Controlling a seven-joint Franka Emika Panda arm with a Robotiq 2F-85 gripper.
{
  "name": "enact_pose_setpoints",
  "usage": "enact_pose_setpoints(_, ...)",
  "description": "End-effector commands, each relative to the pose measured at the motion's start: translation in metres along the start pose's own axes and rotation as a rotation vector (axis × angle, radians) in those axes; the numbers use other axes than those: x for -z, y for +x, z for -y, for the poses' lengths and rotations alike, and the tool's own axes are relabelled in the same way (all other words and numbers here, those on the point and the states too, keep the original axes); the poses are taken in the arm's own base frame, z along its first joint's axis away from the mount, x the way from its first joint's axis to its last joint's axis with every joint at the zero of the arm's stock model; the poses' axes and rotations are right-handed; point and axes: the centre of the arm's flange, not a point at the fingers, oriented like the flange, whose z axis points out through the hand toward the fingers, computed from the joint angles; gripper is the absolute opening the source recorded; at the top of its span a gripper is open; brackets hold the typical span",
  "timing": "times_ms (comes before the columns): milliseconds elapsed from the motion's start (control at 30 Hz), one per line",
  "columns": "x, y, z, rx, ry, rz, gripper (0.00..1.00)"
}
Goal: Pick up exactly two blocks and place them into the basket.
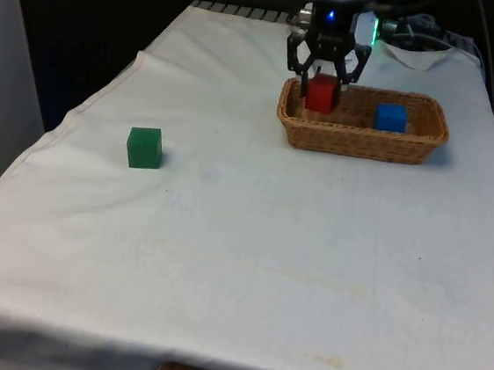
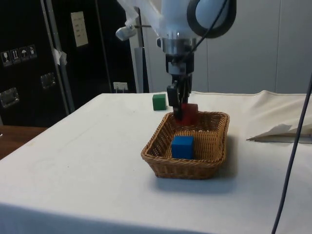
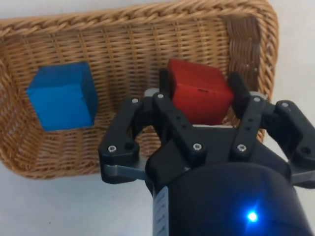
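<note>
While the gripper (image 1: 324, 80) hangs over the wicker basket (image 1: 360, 142) near the table's far edge, you can see its fingers (image 3: 239, 93) pinching the red block (image 1: 322, 93) from two opposite sides. That block hangs at about the height of the rim, over the basket's end at the front view's left, clear of the basket floor. The blue block (image 1: 390, 117) lies on the basket floor at the other end, apart from the red one. The green block (image 1: 145, 148) stands on the white cloth of the table (image 1: 248, 256), well apart from the basket, near the table's edge at the front view's left.
</note>
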Motion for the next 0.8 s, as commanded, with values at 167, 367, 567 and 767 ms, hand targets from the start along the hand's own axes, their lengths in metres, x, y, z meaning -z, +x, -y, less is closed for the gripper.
enact_pose_setpoints(167,-0.016,-0.004,0.012,-0.028,-0.004,-0.007,0.09)
enact_pose_setpoints(367,-0.018,-0.003,0.014,-0.023,-0.009,-0.002,0.09)
enact_pose_setpoints(567,-0.020,-0.003,0.016,-0.022,-0.009,-0.004,0.11)
enact_pose_setpoints(767,-0.020,-0.003,0.016,-0.021,-0.010,-0.002,0.53)
